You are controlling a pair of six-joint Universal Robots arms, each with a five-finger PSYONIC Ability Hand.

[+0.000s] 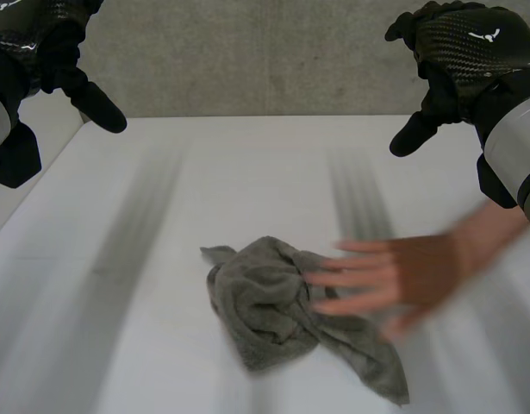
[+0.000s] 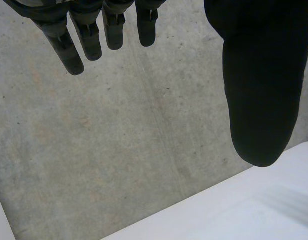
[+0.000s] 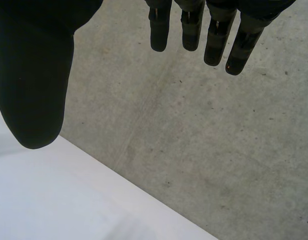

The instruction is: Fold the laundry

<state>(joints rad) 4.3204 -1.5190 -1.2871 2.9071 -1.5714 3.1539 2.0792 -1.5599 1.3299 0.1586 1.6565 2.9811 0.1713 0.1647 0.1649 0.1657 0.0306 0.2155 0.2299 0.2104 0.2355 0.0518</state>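
Observation:
A crumpled grey towel (image 1: pixel 269 306) lies in a heap on the white table (image 1: pixel 144 285), near the front and a little right of centre. A person's hand (image 1: pixel 402 274) reaches in from the right and touches the towel's right side. My left hand (image 1: pixel 71 73) is raised at the far left, well away from the towel, open with its fingers (image 2: pixel 76 40) straight and thumb (image 2: pixel 259 90) apart. At the far right my right hand (image 1: pixel 458 60) is raised too, open, its fingers (image 3: pixel 214 35) and thumb (image 3: pixel 36 85) holding nothing.
Beyond the table's far edge (image 1: pixel 273 116) is a grey concrete wall (image 1: pixel 247 52). In both wrist views the hands point at that wall (image 2: pixel 118 140) with the table's edge (image 3: pixel 118 190) below them.

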